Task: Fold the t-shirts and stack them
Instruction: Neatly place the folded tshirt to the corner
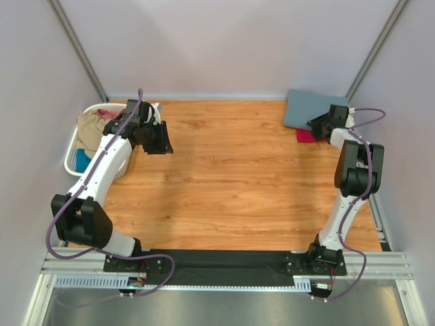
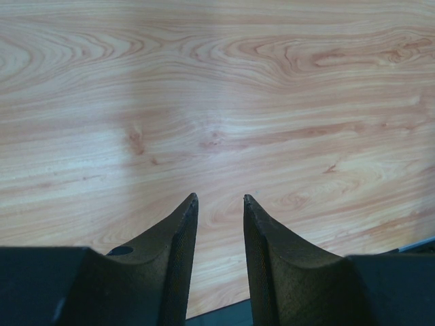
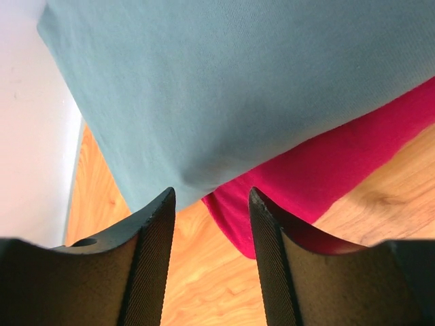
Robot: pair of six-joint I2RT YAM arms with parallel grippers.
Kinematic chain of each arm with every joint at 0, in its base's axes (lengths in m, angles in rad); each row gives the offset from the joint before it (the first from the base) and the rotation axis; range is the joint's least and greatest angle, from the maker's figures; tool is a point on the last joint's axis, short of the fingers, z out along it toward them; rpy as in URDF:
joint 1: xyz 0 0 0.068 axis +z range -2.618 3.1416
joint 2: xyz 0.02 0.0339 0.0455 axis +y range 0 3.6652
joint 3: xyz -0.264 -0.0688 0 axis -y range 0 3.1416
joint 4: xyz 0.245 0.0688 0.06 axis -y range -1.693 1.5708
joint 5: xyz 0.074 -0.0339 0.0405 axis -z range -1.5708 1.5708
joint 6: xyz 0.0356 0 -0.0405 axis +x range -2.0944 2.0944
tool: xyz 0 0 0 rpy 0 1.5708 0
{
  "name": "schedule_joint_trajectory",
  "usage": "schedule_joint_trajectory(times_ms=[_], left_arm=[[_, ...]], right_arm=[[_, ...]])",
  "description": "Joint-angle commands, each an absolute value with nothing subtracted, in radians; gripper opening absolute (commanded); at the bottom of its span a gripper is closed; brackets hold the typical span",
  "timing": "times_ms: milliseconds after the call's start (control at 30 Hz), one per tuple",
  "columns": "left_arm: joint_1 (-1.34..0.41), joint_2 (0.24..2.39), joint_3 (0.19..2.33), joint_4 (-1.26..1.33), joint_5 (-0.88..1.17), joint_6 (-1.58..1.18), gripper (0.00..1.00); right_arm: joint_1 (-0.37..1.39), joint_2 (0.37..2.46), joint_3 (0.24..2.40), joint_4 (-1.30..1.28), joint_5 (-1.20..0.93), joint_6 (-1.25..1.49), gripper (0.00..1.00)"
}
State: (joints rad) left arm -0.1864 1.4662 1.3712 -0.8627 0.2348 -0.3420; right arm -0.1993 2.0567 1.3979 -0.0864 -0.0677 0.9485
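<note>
We see two shirts done. The grey-blue t-shirt [image 1: 309, 107] lies folded in the far right corner of the table [image 1: 231, 183], on top of the crimson-pink t-shirt [image 1: 304, 136]. The pink one pokes out from under it.

More shirts wait in the white laundry basket [image 1: 71, 157] at the far left. We see a tan t-shirt [image 1: 92, 128] on top, a bright-blue one [image 1: 83, 160] below it and a pinkish bit [image 1: 102, 111] at the back. So we think less than half of the job is done.

The right gripper [image 3: 211, 193] is at the edge of the stack. Its jaws are partly apart with nothing between them. The left gripper [image 2: 219, 198] hangs over bare wood near the basket, jaws partly apart and holding nothing too.

We cannot see how neat the pink fold is, since the grey-blue shirt covers most of it. We cannot tell how many shirts are in the basket, as the left arm hides part of it.
</note>
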Motion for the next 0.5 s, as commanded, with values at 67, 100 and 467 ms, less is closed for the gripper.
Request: schedule_joint_trajectory(times_ms=[67, 100, 467], left_arm=[[-0.183, 1.453, 1.374, -0.842, 0.248, -0.337, 0.41], [-0.183, 1.453, 1.377, -0.841, 0.247, -0.336, 0.41], [-0.183, 1.459, 1.376, -0.844, 0.244, -0.336, 0.41]], right_arm=[[-0.179, 2.094, 1.451, -0.043, -0.002, 1.017, 0.5], [-0.178, 2.098, 1.457, -0.038, -0.002, 1.017, 0.5], [-0.169, 2.134, 1.519, -0.035, 0.055, 1.048, 0.03]])
